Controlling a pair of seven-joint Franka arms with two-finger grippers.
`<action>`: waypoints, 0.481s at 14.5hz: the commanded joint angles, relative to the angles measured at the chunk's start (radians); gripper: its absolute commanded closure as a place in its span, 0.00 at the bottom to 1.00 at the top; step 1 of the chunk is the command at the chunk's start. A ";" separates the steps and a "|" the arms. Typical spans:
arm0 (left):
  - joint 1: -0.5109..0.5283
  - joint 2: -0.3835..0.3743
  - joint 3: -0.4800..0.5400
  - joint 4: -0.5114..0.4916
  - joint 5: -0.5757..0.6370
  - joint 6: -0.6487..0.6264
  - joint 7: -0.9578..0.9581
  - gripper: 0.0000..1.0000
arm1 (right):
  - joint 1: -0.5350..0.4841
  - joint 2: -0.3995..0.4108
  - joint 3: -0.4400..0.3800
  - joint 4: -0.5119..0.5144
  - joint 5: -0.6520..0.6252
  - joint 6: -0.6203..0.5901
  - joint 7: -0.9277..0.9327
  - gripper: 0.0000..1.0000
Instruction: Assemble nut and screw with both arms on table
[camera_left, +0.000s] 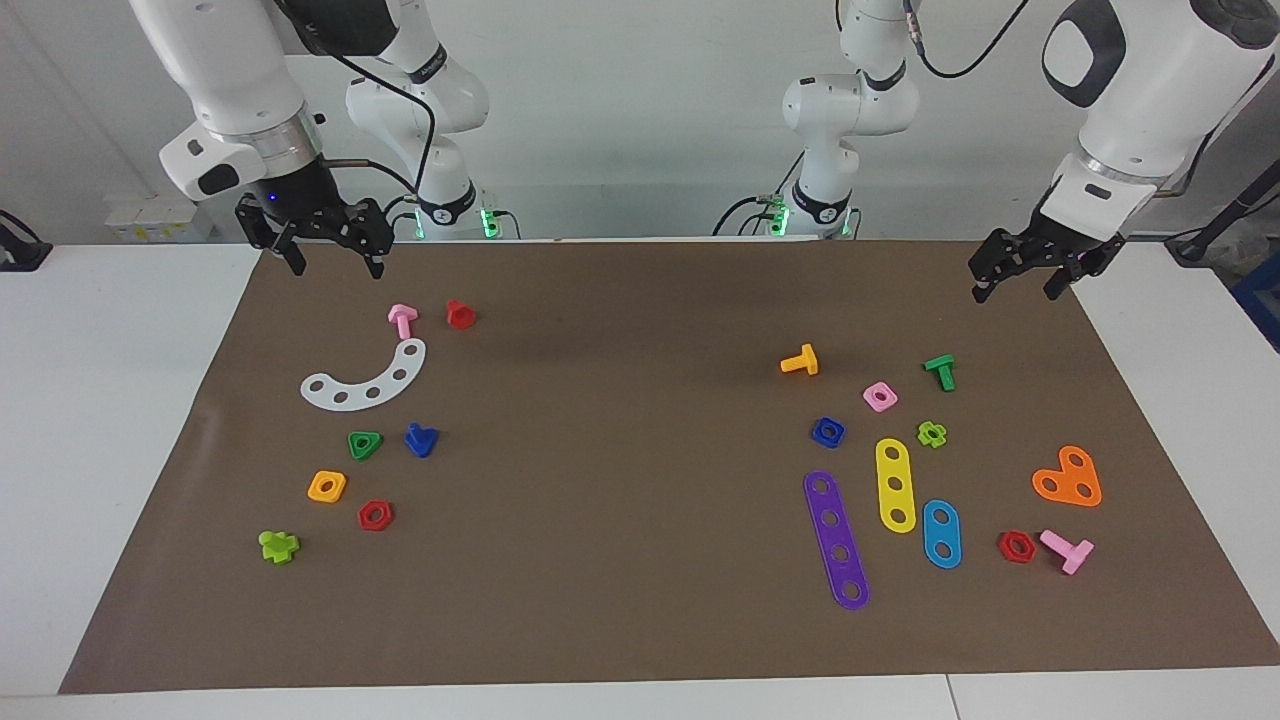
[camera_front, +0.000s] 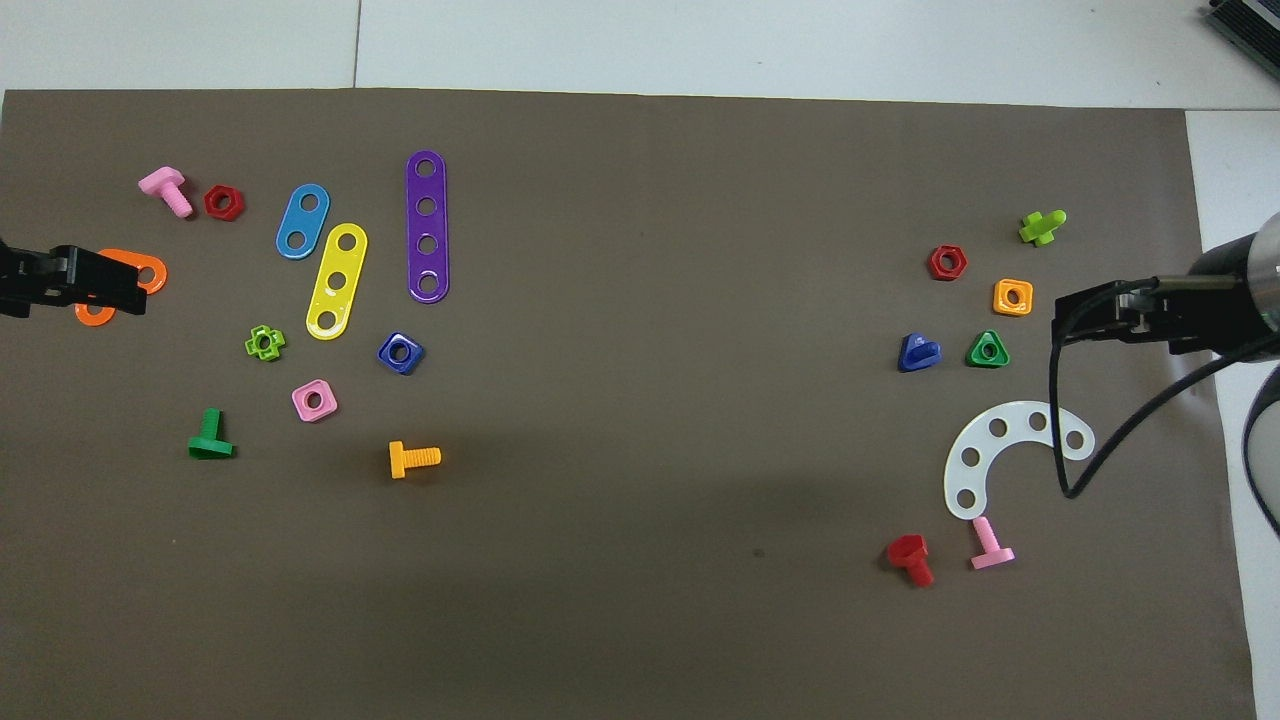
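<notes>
Nut and screw lie well apart on the brown mat that covers the white worktop, neither one held. The dark-blue nut sits flat toward the left arm's end, near the yellow strip and the purple strip, with a pink square nut and an orange screw nearer to the robots. The dark-blue screw rests toward the right arm's end, just beside a green triangular nut, farther from the robots than the white curved strip. The left hand hangs over the mat's edge at its own end, fingers apart and gripping nothing. The right hand hangs over the mat's edge at the other end, near an orange square nut and the green triangular nut, fingers likewise spread and empty. Both arms wait. A pale wall stands at the robots' backs, and green lights glow at the two arm bases.
</notes>
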 joint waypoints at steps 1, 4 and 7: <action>0.007 -0.025 -0.004 -0.028 -0.014 0.004 -0.007 0.00 | -0.004 -0.028 0.002 -0.038 -0.008 0.026 -0.001 0.00; 0.007 -0.025 -0.002 -0.028 -0.014 0.004 -0.007 0.00 | -0.008 -0.028 0.001 -0.036 -0.008 0.013 -0.004 0.00; 0.006 -0.025 -0.004 -0.028 -0.014 0.004 -0.007 0.00 | -0.011 -0.028 -0.006 -0.034 -0.008 0.012 -0.006 0.00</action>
